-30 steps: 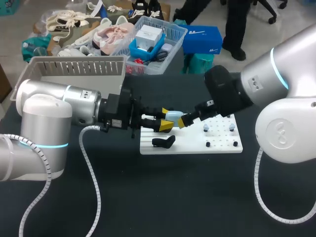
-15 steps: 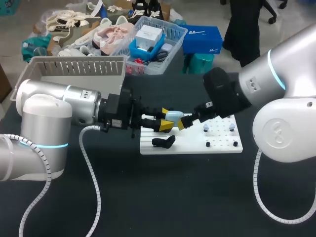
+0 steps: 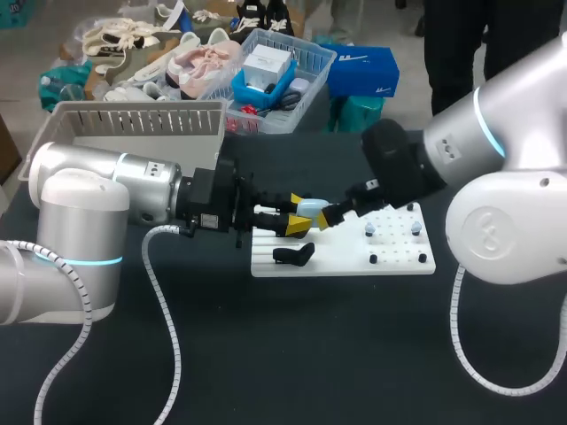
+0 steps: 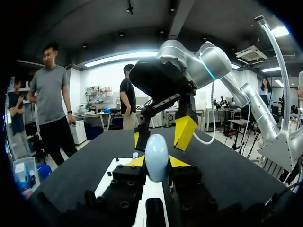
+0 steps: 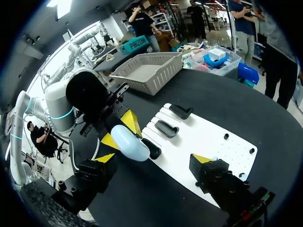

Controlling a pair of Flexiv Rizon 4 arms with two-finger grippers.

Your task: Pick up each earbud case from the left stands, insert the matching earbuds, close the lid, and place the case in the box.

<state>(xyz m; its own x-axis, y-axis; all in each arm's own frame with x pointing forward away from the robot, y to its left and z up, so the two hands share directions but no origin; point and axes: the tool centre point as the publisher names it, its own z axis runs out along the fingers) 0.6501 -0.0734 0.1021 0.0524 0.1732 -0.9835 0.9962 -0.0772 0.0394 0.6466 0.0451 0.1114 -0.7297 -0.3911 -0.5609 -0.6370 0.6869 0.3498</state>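
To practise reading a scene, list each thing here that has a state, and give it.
Pale blue egg-shaped earbud case: lid shut, held clear of the stands.
Left gripper: jaws shut on the case.
Right gripper: jaws wide open, beside the case.
Grey slatted plastic box: empty.
Black moulded stands on the white board: empty.

Bright, even light fell from overhead. The white stand board [image 3: 341, 252] was the brightest surface, while the black tabletop [image 3: 292, 354] around it stayed dark and matte. Faint, soft shadows hugged the black stands [image 5: 166, 128] on the board. Above the board, the pale blue earbud case [image 4: 156, 156] carried a gentle sheen. Beside the board, the left arm [image 3: 97, 190] and right arm [image 3: 514, 177] showed broad highlights on their silver shells.
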